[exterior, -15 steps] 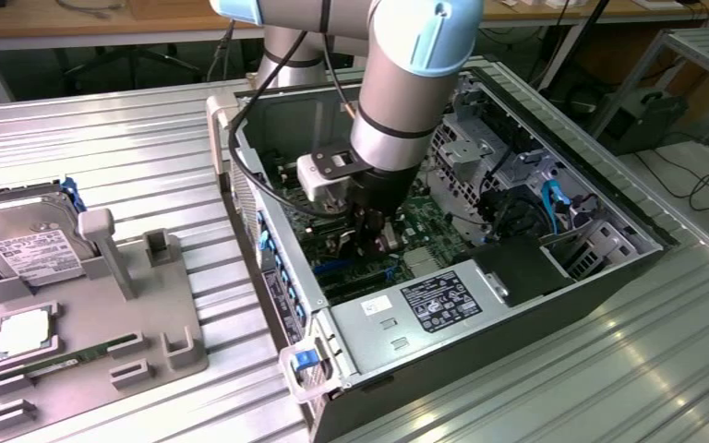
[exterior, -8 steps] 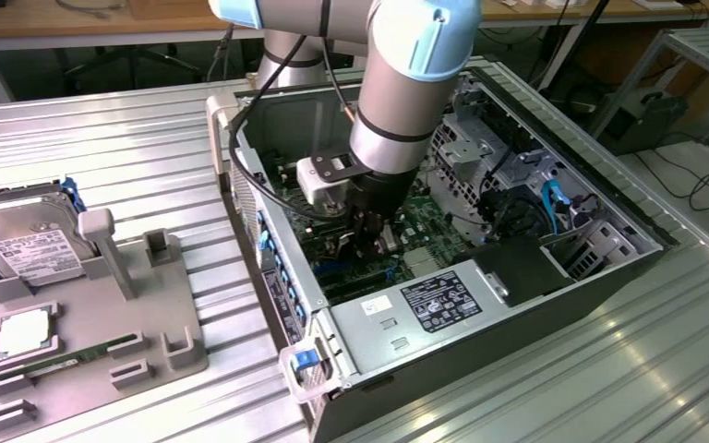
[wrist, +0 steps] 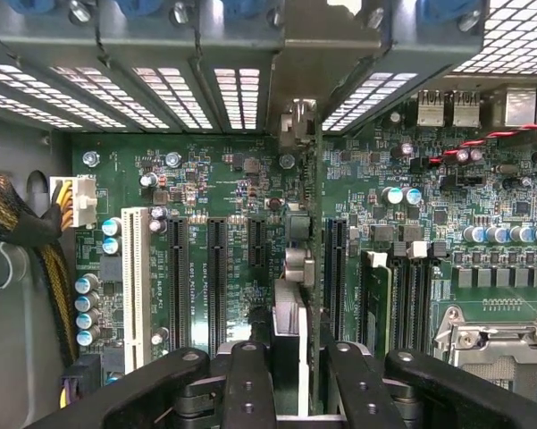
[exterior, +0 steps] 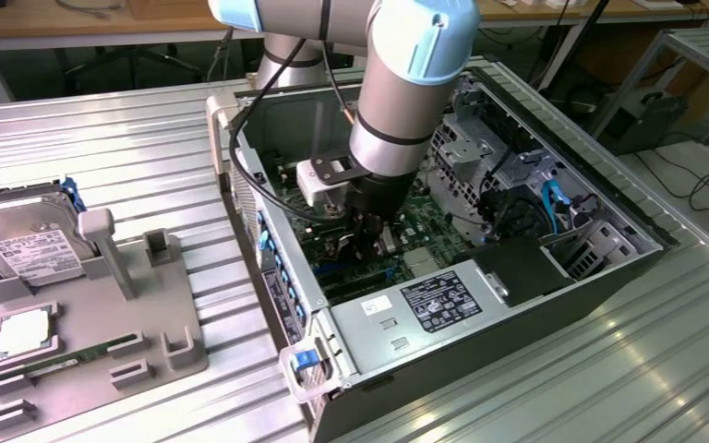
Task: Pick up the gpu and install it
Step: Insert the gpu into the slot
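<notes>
GPU [wrist: 309,232] edge-on in vertical tool [wrist: 290,375]

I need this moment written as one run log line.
phase: install | claw: shut on gpu, inside computer case | gpu: edge-on, upright over motherboard slots | seated: cannot tell

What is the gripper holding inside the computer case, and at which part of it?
The gripper holds the gpu, seen edge-on over the motherboard slots. The fingers clamp the card's upper edge, near its middle.
</notes>
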Action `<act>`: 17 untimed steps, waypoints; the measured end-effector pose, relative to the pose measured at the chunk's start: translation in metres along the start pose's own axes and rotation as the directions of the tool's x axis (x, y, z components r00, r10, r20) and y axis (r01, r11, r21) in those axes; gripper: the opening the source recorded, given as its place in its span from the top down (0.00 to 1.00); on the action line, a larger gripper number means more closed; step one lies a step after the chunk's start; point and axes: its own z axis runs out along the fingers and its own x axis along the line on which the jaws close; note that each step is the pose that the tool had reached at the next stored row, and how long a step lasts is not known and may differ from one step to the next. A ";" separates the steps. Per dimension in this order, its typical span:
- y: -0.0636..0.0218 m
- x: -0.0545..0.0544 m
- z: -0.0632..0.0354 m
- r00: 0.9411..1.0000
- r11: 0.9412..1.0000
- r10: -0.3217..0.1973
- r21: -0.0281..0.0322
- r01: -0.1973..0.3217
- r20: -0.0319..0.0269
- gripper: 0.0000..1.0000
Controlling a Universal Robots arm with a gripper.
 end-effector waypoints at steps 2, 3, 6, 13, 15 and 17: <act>0.0000 0.000 0.0029 1.000 1.000 0.000 0.000 0.000 -0.001 0.72; -0.0001 0.000 0.0059 1.000 1.000 0.000 0.000 0.000 0.000 0.72; -0.0001 0.000 0.0084 1.000 1.000 0.000 0.000 0.000 0.000 0.72; -0.0001 0.000 0.0035 1.000 1.000 0.000 0.002 0.000 0.000 0.65; 0.0001 0.000 -0.0055 1.000 1.000 0.000 0.003 0.000 -0.001 0.65; 0.0002 -0.001 -0.0164 1.000 1.000 0.000 0.005 0.000 -0.001 0.65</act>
